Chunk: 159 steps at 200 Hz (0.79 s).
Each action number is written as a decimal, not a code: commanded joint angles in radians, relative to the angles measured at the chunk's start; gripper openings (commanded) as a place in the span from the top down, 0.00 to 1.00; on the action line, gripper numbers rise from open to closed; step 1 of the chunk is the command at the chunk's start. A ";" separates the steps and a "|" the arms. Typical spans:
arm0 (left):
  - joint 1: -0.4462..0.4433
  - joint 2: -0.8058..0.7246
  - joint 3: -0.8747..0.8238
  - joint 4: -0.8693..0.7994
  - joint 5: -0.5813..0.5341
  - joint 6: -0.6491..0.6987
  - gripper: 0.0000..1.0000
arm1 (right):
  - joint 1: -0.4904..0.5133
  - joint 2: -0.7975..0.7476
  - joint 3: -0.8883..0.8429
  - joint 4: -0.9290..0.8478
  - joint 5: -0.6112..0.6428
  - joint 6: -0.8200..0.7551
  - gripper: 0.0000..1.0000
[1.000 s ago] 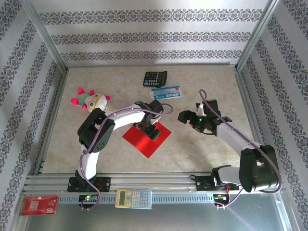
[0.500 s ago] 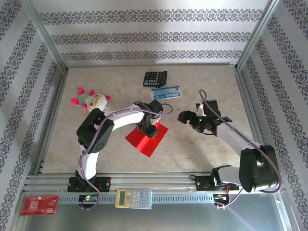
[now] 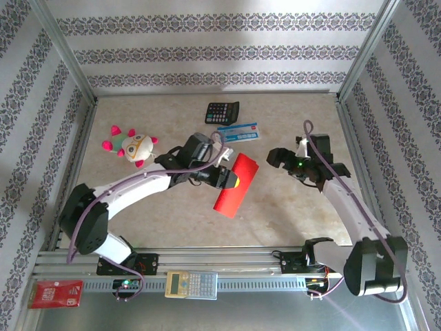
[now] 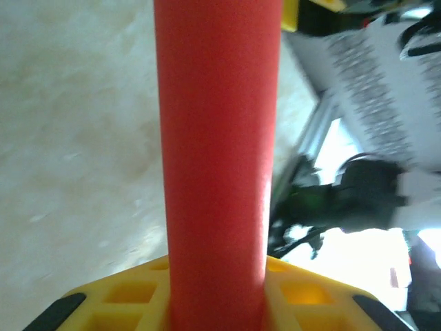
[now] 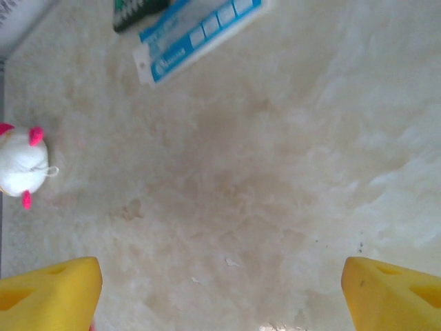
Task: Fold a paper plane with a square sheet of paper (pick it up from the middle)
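- Your left claw (image 3: 230, 181) pinches the square sheet of paper (image 4: 217, 138): thin, matte red, curled tube-like between yellow pads (image 4: 303, 293).
- Your right claw (image 5: 220, 293) is spread over the mottled table (image 5: 241, 172), with a blue-white printed card (image 5: 196, 38) ahead-left.

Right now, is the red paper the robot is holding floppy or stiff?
Probably floppy: pinched at its middle, the square sheet of paper curls around the left fingers like a tube. Likely very light, since that pinch alone holds it up. It could crease easily.
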 commanded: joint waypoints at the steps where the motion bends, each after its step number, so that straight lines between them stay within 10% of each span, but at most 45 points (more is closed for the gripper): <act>1: 0.062 0.033 -0.105 0.284 0.115 -0.268 0.70 | -0.005 -0.042 0.028 -0.083 0.009 -0.042 0.10; 90: 0.068 0.167 -0.291 0.481 -0.019 -0.423 0.72 | 0.249 0.043 -0.142 0.119 -0.061 0.131 0.15; 159: 0.068 0.229 -0.378 0.586 -0.076 -0.451 0.70 | 0.481 0.204 -0.208 0.282 0.100 0.254 0.54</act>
